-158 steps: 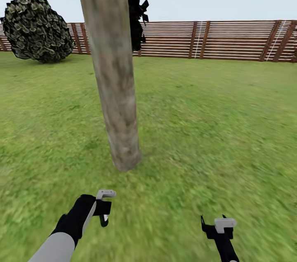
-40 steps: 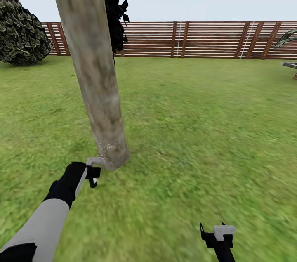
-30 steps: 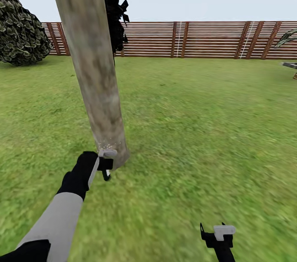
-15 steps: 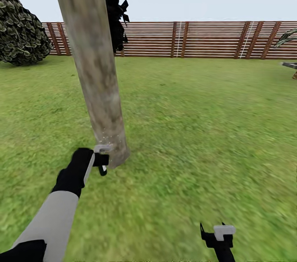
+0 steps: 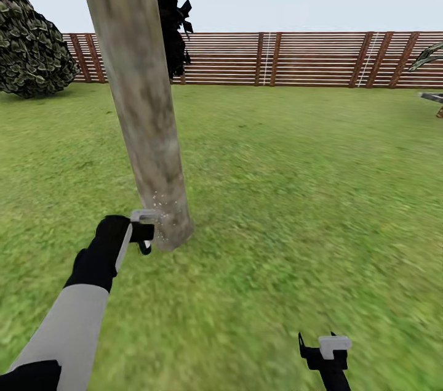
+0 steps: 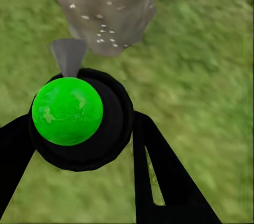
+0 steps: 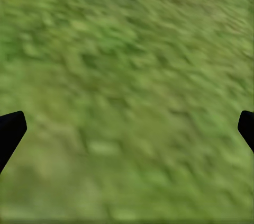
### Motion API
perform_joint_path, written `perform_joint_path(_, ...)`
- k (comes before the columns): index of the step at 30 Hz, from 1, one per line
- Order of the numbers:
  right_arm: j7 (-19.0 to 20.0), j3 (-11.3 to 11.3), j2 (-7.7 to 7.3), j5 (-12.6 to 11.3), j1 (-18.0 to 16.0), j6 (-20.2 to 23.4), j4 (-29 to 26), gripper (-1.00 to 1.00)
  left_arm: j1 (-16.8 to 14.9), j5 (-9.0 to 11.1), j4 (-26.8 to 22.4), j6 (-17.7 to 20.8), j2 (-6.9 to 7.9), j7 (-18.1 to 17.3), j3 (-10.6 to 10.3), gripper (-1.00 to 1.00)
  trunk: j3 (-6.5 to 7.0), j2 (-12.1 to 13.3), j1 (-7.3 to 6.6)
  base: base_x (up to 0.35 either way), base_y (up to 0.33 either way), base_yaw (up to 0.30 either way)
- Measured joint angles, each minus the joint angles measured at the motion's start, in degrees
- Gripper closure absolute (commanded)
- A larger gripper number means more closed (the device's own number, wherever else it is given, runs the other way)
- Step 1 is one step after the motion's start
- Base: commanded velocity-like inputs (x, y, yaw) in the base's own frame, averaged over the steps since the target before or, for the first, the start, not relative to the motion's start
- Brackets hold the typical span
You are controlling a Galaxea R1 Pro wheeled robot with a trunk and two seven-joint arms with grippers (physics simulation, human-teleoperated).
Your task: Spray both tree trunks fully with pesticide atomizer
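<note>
Left gripper [image 6: 79,128] pinches the green-topped atomizer [image 6: 67,110] (wrist view) by the speckled trunk [image 5: 161,194]; right gripper [image 7: 127,128] spread.

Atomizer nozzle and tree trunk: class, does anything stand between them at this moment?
Nothing visible does. The left gripper holds the atomizer, its grey nozzle aimed at the base of the tree trunk. Between them are only air and whitish pesticide specks.
</note>
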Motion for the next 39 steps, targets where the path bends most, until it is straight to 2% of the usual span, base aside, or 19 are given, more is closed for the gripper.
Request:
perform_joint_path(3,0.00,0.00,0.00,0.00,0.00,0.00,0.00,-1.00,-0.08,-0.01,-1.07,1.25,-2.55,0.06,-0.15,1.00,0.00,0.00,0.00,0.000,0.000,0.000)
perform_joint_path(4,0.00,0.00,0.01,0.00,0.00,0.00,0.00,-1.00,-0.09,0.05,-2.69,2.42,-4.10,0.08,-0.21,1.00,0.00,0.00,0.00,0.000,0.000,0.000)
perform_joint_path(6,0.00,0.00,0.00,0.00,0.00,0.00,0.00,-1.00,-0.03,-0.59,-3.93,2.90,-4.67,0.10,-0.46,1.00,0.00,0.00,0.00,0.000,0.000,0.000)
perform_joint_path(8,0.00,0.00,0.00,0.00,0.00,0.00,0.00,-1.00,0.01,-0.77,-4.41,3.08,-4.32,0.11,-0.74,1.00,0.00,0.00,0.00,0.000,0.000,0.000)
perform_joint_path(11,0.00,0.01,-0.01,0.00,0.00,0.00,0.00,-1.00,0.04,-1.23,-5.12,3.21,-1.31,0.07,-0.36,1.00,0.00,0.00,0.00,0.000,0.000,0.000)
perform_joint_path(12,0.00,0.01,-0.01,0.00,0.00,0.00,0.00,-1.00,0.04,-1.13,-5.43,3.25,0.15,0.04,-0.31,1.00,0.00,0.00,0.00,0.000,0.000,0.000)
perform_joint_path(14,0.00,0.00,-0.01,0.00,0.00,0.00,0.00,-1.00,0.10,-0.88,-5.69,3.37,1.75,0.03,-0.30,1.00,0.00,0.00,0.00,0.000,0.000,0.000)
perform_joint_path(15,0.00,0.00,-0.01,0.00,0.00,0.00,0.00,-1.00,0.43,-0.49,-6.42,3.52,1.86,0.02,-0.62,1.00,0.00,0.00,0.00,0.000,0.000,0.000)
perform_joint_path(17,0.00,0.00,-0.01,0.00,0.00,0.00,0.00,-1.00,0.49,-0.26,-7.46,3.56,1.28,0.01,-0.81,1.00,0.00,0.00,0.00,0.000,0.000,0.000)
perform_joint_path(18,0.00,0.00,-0.01,0.00,0.00,0.00,0.00,-1.00,0.40,0.04,-8.24,3.63,0.42,0.00,-0.89,1.00,0.00,0.00,0.00,0.000,0.000,0.000)
perform_joint_path(19,0.00,0.00,-0.01,0.00,0.00,0.00,0.00,-1.00,0.17,-0.05,-8.87,3.67,-1.49,-0.01,-0.98,1.00,0.00,0.00,0.00,0.000,0.000,0.000)
perform_joint_path(21,0.00,0.00,-0.01,0.00,0.00,0.00,0.00,-1.00,0.02,-0.51,-9.11,3.67,-3.19,0.02,-1.08,1.00,0.00,0.00,0.00,0.000,0.000,0.000)
perform_joint_path(25,0.00,0.00,-0.01,0.00,0.00,0.00,0.00,-1.00,-0.07,-0.90,-9.26,3.91,-4.63,0.06,-2.59,1.00,0.00,0.00,0.00,0.000,0.000,0.000)
perform_joint_path(28,0.00,0.00,-0.01,0.00,0.00,0.00,0.00,-1.00,-0.05,-1.35,-10.04,4.01,-4.15,0.09,-2.67,1.00,0.00,0.00,0.00,0.000,0.000,0.000)
perform_joint_path(34,0.00,0.01,0.00,0.00,0.00,0.00,0.00,-1.00,-0.04,-1.36,-11.56,4.13,1.74,0.04,-2.09,1.00,0.00,0.00,0.00,0.000,0.000,0.000)
perform_joint_path(36,0.00,0.01,0.00,0.00,0.00,0.00,0.00,-1.00,0.13,-0.45,-11.62,4.27,1.84,0.01,-2.31,1.00,0.00,0.00,0.00,0.000,0.000,0.000)
perform_joint_path(38,0.00,0.02,-0.01,0.00,0.00,0.00,0.00,-1.00,0.39,-0.24,-11.71,4.29,1.07,0.01,-2.97,1.00,0.00,0.00,0.00,-0.067,0.000,0.000)
perform_joint_path(39,0.00,0.01,0.01,0.00,0.00,0.00,0.00,-1.00,0.43,0.02,-11.78,4.30,0.19,0.00,-3.44,1.00,0.00,0.00,0.00,-0.204,0.000,0.000)
